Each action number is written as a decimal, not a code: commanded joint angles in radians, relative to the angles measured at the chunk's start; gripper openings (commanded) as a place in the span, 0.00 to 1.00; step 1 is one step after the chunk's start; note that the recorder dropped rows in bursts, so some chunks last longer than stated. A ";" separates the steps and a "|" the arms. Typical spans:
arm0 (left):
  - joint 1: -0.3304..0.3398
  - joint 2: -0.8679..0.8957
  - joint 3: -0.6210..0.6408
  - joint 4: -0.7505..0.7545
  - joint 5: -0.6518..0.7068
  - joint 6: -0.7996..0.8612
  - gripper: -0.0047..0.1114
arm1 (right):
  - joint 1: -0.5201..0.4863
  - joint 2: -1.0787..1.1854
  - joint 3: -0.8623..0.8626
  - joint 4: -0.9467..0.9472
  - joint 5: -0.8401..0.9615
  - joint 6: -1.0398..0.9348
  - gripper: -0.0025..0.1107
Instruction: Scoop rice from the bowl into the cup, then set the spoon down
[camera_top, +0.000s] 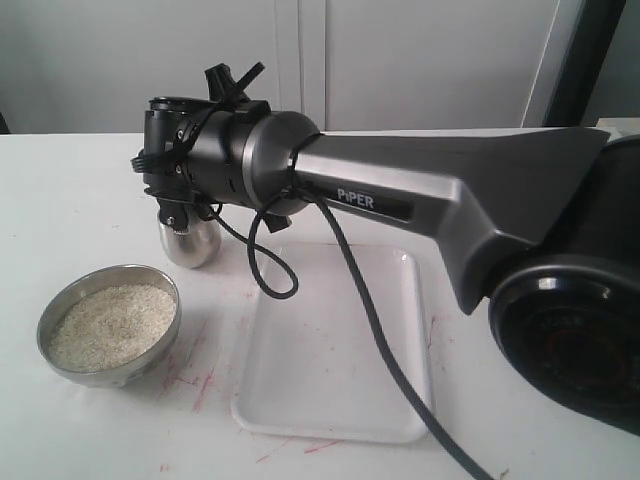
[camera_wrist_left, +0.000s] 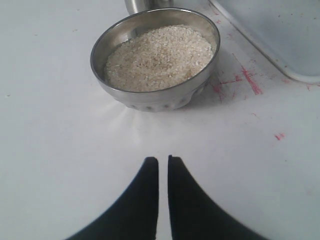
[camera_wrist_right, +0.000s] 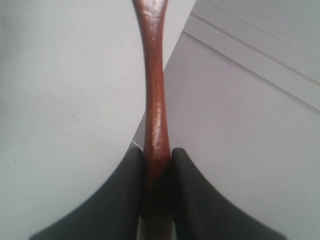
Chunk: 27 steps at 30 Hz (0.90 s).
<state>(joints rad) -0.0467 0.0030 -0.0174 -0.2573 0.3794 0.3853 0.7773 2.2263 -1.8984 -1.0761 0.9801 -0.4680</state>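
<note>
1. On the white table (camera_top: 60, 200), at the left of the exterior view, the bowl (camera_top: 118, 374) is seen, filled nearly to its rim with rice (camera_top: 108, 322).
2. The cup (camera_top: 192, 245) is stood just behind the bowl, near the far left corner of a white tray (camera_top: 340, 400); its top is hidden by the wrist of the right arm (camera_top: 420, 190).
3. The right arm is stretched across from the right, and a black cable (camera_top: 380, 360) is draped from it over the tray.
4. The right gripper (camera_wrist_right: 159, 155) is shown with its jaws pinched on the slim handle of the spoon (camera_wrist_right: 152, 90), which is pointed straight out from the fingers. The spoon's oval end is cut off by the frame, so its contents cannot be told.
5. The left gripper (camera_wrist_left: 163, 167) is held near the bowl but apart from it, its jaws drawn almost together with only a thin slit between; nothing is gripped.
6. Red marks (camera_wrist_left: 250, 82) are scattered on the table between bowl and tray.
</note>
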 joint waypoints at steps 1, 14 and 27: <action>-0.005 -0.003 0.005 -0.011 0.002 0.003 0.16 | -0.001 -0.011 0.003 -0.026 -0.002 0.114 0.02; -0.005 -0.003 0.005 -0.011 0.002 0.003 0.16 | -0.001 -0.119 0.003 -0.045 0.034 0.578 0.02; -0.005 -0.003 0.005 -0.011 0.002 0.003 0.16 | -0.001 -0.407 0.003 0.370 0.050 0.672 0.02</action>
<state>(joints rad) -0.0467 0.0030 -0.0174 -0.2573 0.3794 0.3853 0.7773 1.8895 -1.8984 -0.7967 1.0181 0.1824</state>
